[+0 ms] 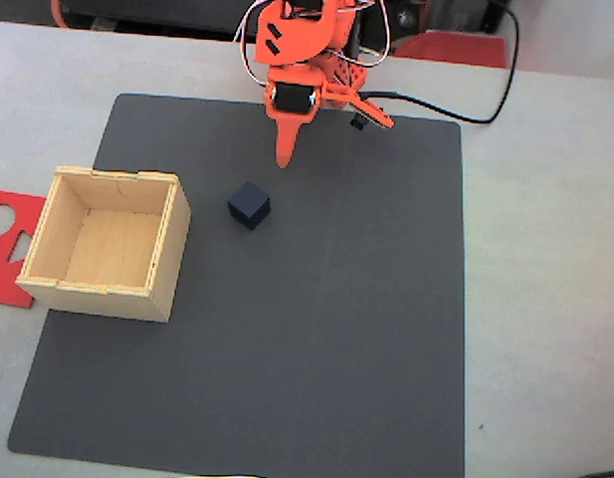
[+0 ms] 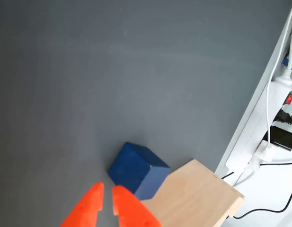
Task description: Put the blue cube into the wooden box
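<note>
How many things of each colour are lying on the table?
Dark blue: 1, the blue cube
Pale wood: 1, the wooden box
Red: 1, the flat red sheet
Dark grey: 1, the mat
Total: 4

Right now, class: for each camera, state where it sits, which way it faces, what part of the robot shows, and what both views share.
Fixed view: above the table, facing down on the dark mat; the orange arm shows at the top.
Wrist view: rides on the arm, facing down at the mat; the pincer tips show at the bottom, nearly closed.
Shared: blue cube and wooden box.
</note>
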### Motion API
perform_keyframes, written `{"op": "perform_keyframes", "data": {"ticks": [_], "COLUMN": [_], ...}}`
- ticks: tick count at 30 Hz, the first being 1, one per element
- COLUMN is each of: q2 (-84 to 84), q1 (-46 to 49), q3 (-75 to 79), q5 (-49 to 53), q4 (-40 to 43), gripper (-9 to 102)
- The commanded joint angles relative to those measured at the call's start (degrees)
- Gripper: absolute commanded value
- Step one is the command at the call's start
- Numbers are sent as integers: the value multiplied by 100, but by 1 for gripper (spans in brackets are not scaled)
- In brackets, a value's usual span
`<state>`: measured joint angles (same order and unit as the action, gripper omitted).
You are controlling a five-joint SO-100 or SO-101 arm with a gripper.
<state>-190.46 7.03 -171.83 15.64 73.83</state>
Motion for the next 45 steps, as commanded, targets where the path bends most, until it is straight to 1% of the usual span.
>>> {"op": "perform_keyframes", "data": {"ticks": [1,17,22,26,29,31,34,36,38,41,43,45], "q2": [-79,-79,-79,-79,70,1011,3252,4737,6161,7831,8464,8552], "q1": [0,-62,-26,62,79,132,492,835,1134,1389,1406,1318], "q3": [-9,-9,-9,0,360,940,2197,3287,4509,6240,7049,7304], "q5": [-580,-536,-483,-475,-554,-677,-1125,-1582,-1969,-2391,-2452,-2452], "q4": [-281,-281,-281,-571,-721,-1028,-1512,-1459,-976,9,492,545], "gripper": [0,1,14,18,21,22,23,24,27,28,30,30]}}
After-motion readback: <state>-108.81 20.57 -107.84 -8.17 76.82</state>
